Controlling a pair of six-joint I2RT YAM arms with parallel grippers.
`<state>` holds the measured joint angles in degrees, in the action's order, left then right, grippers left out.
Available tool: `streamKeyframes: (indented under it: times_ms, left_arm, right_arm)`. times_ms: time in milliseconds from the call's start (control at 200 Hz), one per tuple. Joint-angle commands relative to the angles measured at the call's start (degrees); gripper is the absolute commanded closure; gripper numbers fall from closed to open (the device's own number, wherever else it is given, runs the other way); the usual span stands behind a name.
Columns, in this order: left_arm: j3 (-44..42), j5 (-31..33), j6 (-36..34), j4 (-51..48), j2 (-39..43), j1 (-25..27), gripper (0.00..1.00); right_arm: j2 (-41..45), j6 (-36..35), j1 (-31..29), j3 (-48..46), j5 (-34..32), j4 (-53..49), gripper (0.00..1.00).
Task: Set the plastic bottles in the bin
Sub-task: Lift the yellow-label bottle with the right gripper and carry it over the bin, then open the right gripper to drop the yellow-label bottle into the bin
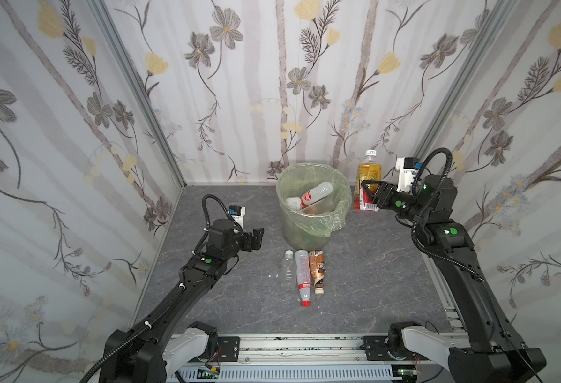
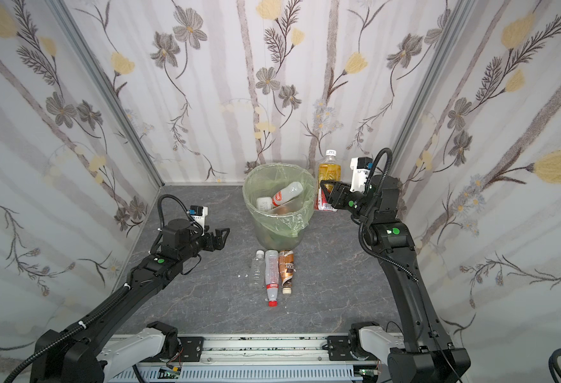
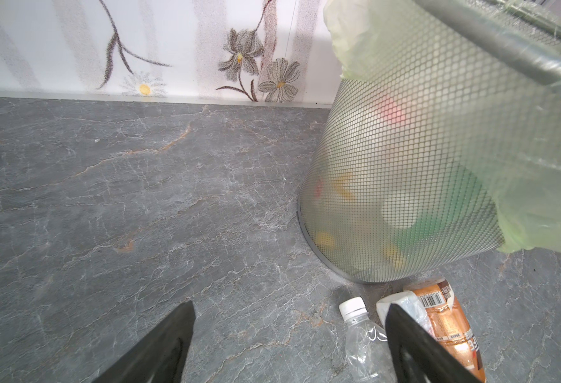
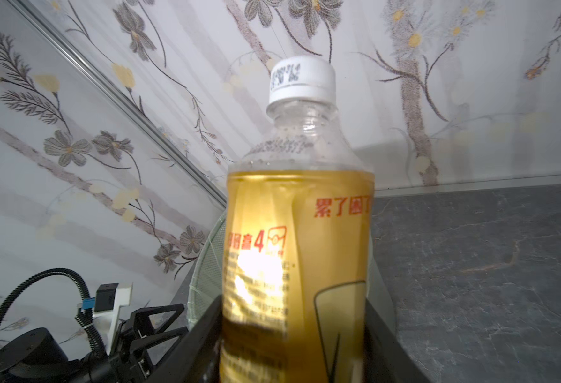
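We see R gripper [image 1: 368, 194] clamped low on upright tea bottle [image 1: 369, 169], just beside bin [image 1: 292, 228], prob so it clears rim. L gripper [image 1: 258, 236] apart, empty. Three bottles [image 1: 302, 272] lie before bin.

- Both top views: taken from high at the front, tilted down; whole table [image 1: 388, 265] covered, bin [image 1: 294, 232] mid-frame.
- Left wrist view: held low, close beside the bin.
- Right wrist view: held very near the amber bottle [image 4: 292, 248], shared with both top views.
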<state>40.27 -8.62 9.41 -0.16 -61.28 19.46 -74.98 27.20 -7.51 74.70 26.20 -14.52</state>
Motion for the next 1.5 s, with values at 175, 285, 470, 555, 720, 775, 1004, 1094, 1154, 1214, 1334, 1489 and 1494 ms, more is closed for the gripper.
streamKeyframes:
  times_ms: [175, 285, 470, 555, 720, 775, 1004, 1094, 1154, 1214, 1334, 1489, 1494]
  left_arm:
    - [0.2, -0.3, 0.4, 2.1, 0.2, 0.0, 0.09]
    - [0.0, -0.4, 0.3, 2.1, 0.3, 0.0, 0.09]
    - [-0.6, -0.4, 0.2, 2.1, 0.8, -0.1, 0.08]
    - [-0.8, -0.5, 0.3, 2.1, 1.0, -0.1, 0.08]
    - [-0.6, -0.8, 0.1, 2.2, 0.5, -0.1, 0.08]
    - [-0.5, -0.9, 0.2, 2.3, 0.3, -0.1, 0.09]
    - [-0.8, -0.9, 0.2, 2.3, 1.1, -0.1, 0.09]
    - [-0.8, -1.1, 0.3, 2.3, 1.2, -0.2, 0.09]
    - [-0.8, -1.2, 0.3, 2.3, 1.2, -0.2, 0.09]
    - [-0.7, -1.4, 0.3, 2.3, 1.2, -0.2, 0.09]
    - [-0.5, -1.8, 0.4, 2.3, 1.1, -0.2, 0.09]
    - [-0.4, -3.1, 0.6, 2.3, 1.1, -0.2, 0.09]
    - [-0.4, -3.2, 0.6, 2.3, 1.1, -0.2, 0.09]
  right_arm:
    - [-3.8, 5.8, -3.4, 1.2, 4.4, 13.2, 0.46]
    - [-6.3, 6.3, -5.8, 2.9, 3.5, 15.0, 0.46]
    - [-10.1, 7.1, -8.5, 5.2, 2.0, 16.1, 0.45]
    - [-11.2, 7.6, -8.9, 5.3, 1.5, 16.6, 0.45]
    - [-12.8, 8.4, -10.1, 5.1, 0.5, 16.6, 0.42]
    - [-13.2, 8.8, -10.6, 5.0, 0.3, 16.7, 0.41]
    - [-13.8, 8.5, -11.5, 4.7, -1.9, 16.4, 0.27]
    - [-13.7, 8.4, -11.7, 4.2, -2.1, 16.2, 0.22]
    - [-13.6, 8.1, -11.7, 3.9, -2.3, 16.0, 0.2]
    - [-13.5, 7.9, -11.8, 3.6, -2.5, 15.5, 0.2]
    - [-12.6, 6.7, -11.8, 2.8, -3.7, 14.4, 0.19]
    - [-10.4, 4.0, -11.8, 1.9, -5.9, 11.6, 0.19]
    - [-10.4, 3.9, -11.8, 1.8, -5.9, 11.5, 0.19]
